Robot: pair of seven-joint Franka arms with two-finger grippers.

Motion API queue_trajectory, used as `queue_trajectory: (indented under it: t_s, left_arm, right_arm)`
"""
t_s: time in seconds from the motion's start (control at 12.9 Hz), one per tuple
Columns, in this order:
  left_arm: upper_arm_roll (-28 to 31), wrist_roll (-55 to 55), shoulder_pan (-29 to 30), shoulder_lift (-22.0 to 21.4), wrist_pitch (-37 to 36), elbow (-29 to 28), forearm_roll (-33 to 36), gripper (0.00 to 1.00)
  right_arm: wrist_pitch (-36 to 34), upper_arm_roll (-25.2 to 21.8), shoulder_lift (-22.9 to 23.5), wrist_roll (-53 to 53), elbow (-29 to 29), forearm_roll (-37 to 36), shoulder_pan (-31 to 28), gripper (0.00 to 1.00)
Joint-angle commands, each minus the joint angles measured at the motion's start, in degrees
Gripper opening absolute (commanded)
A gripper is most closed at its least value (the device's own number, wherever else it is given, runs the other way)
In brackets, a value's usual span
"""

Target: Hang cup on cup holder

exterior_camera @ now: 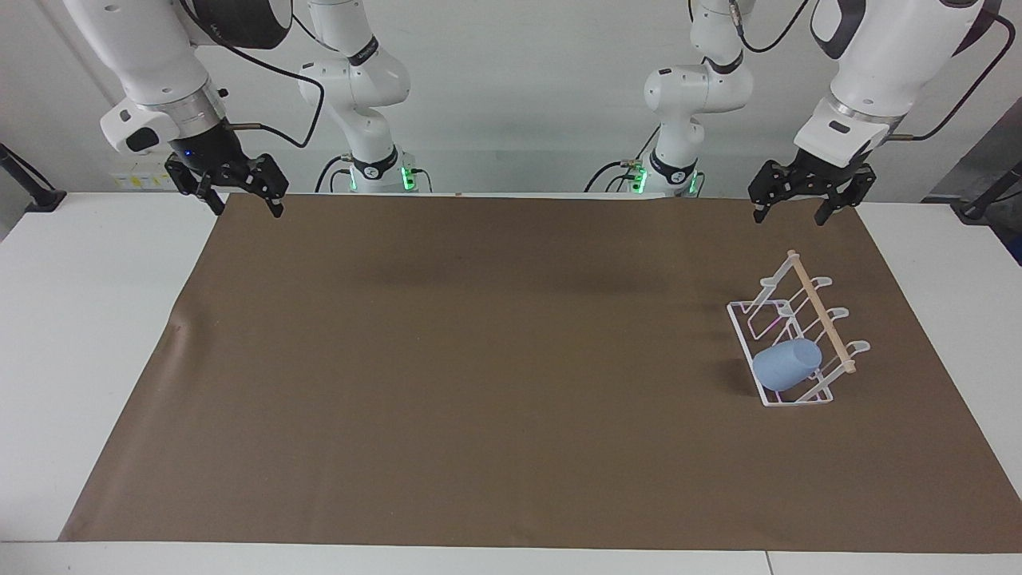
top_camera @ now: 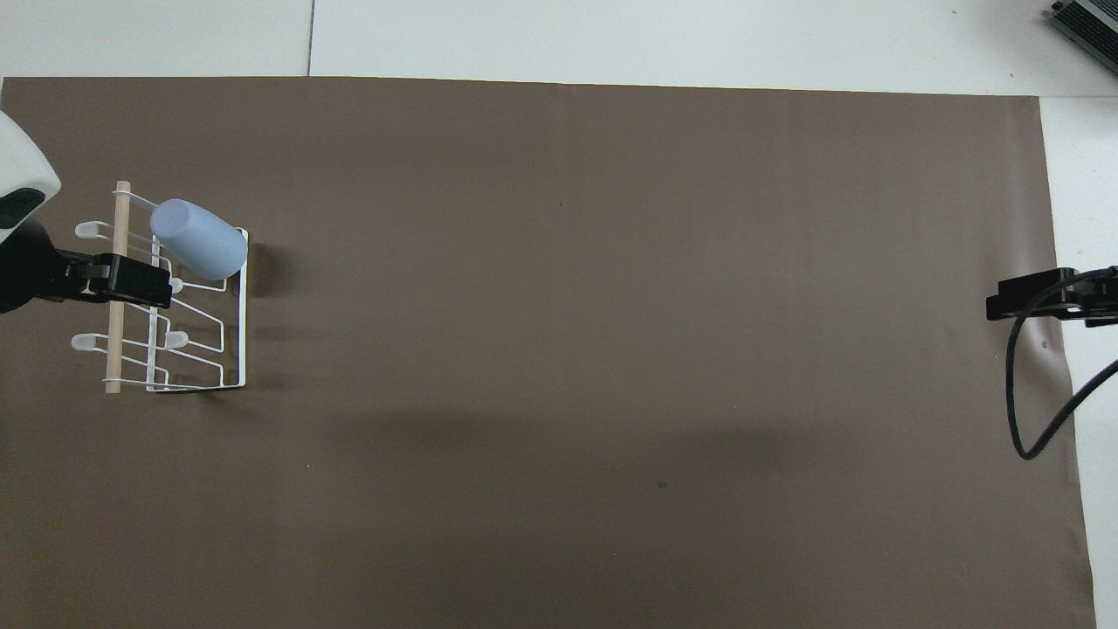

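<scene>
Resting on the cup holder (exterior_camera: 798,335), the light blue cup (exterior_camera: 786,365) sits tilted on the slanted prong at the end of the rack farthest from the robots. In the overhead view the cup (top_camera: 198,239) has its long axis running from about 10 o'clock to 4 o'clock: the closed base points toward 10 o'clock and upward, toward the wooden dowel (top_camera: 117,279), and the rim end points toward 4 o'clock and downward, toward the rack's base frame. The open mouth is not visible in either view. The cup holder (top_camera: 210,349) stands on the brown mat (top_camera: 611,306) at the left arm's end of the table, with its dowel running away from the robots, along the 12-to-6 line of the overhead view. The other prongs carry no cups.

The left gripper (exterior_camera: 802,209) hangs in the air over the mat, high above the rack and at about 12 o'clock from it in the facing view. Its fingers are spread and hold nothing. The right gripper (exterior_camera: 239,201) hangs over the mat at the right arm's end, well apart from the cup. Its fingers are likewise spread and empty.
</scene>
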Motion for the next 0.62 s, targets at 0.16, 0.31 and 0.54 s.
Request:
queue_trajectory:
  t_s: [0.16, 0.31, 0.54]
  left_arm:
    - [0.46, 0.83, -0.28, -0.29, -1.02, -0.16, -1.95, 1.00]
    - [0.55, 0.92, -0.19, -0.29, -0.93, -0.33, -3.19, 1.00]
    - [0.64, 1.27, -0.28, -0.46, -0.93, -0.51, -3.19, 1.00]
  right_arm:
    - [-0.01, 0.30, -1.07, 0.78, -0.99, 0.79, -0.28, 1.00]
    - [-0.01, 0.30, -1.07, 0.78, -0.99, 0.79, -0.28, 1.00]
    - [-0.01, 0.30, -1.07, 0.78, -0.99, 0.79, -0.28, 1.00]
